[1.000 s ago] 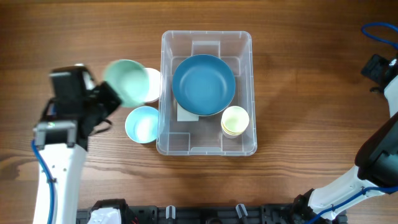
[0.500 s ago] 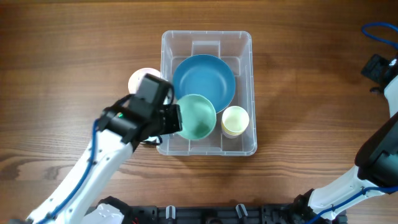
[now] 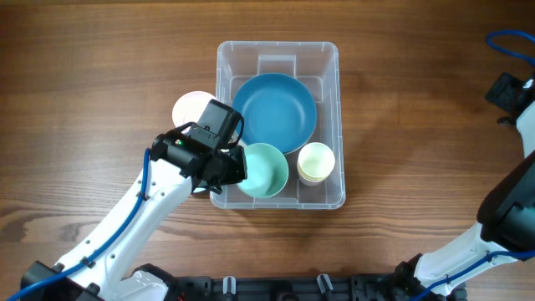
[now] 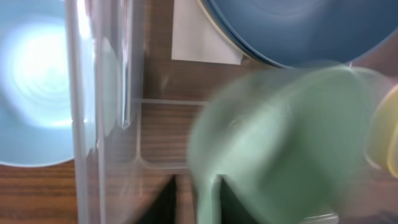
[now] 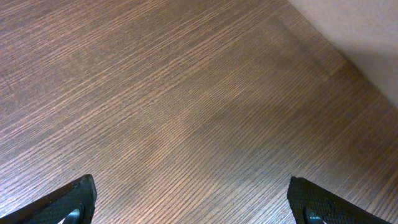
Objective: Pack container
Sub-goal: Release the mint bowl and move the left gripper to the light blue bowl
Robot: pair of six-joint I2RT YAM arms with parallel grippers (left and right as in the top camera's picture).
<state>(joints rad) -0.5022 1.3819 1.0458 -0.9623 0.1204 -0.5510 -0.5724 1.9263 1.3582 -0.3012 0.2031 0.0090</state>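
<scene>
The clear container (image 3: 277, 45) stands mid-table; its wall also shows in the left wrist view (image 4: 102, 93). Inside it lie a large blue bowl (image 3: 274, 113), a yellow cup (image 3: 316, 162) and a white label (image 4: 199, 43). My left gripper (image 3: 236, 165) is letting go of the rim of a mint green bowl (image 3: 265, 170) in the container's front-left part, beside the blue bowl. In the left wrist view the green bowl (image 4: 292, 143) is blurred, with its rim between my fingers (image 4: 199, 199). My right gripper (image 5: 186, 199) is open and empty over bare table at the far right.
A pale white bowl (image 3: 191, 109) sits outside the container's left wall. A light blue bowl (image 4: 34, 93) also sits outside that wall; my left arm hides it in the overhead view. The right arm (image 3: 512, 92) is at the table's right edge.
My left arm carried the green bowl from left of the container over its wall into the front-left part, then moved it slightly forward. The right arm has not moved.
</scene>
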